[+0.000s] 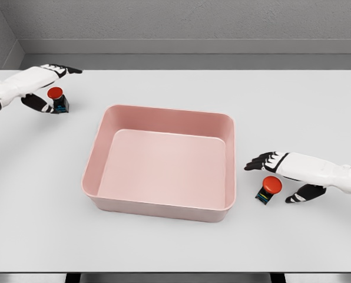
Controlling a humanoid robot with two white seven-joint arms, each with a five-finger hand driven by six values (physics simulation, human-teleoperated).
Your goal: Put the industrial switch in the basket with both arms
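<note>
A pink rectangular basket (pixel 164 207) sits in the middle of the white table. One industrial switch (pixel 58 99), red button on a dark base, stands at the far left. My left hand (pixel 50 88) is open around it, fingers above and thumb below, not closed on it. A second switch (pixel 269 189) stands right of the basket near the front. My right hand (pixel 278 177) is open over it, fingers stretched past its top, thumb (pixel 302 193) to its right.
The white table (pixel 175 247) stretches wide around the basket, with its front edge near the bottom of the view. A grey wall runs behind the table's far edge.
</note>
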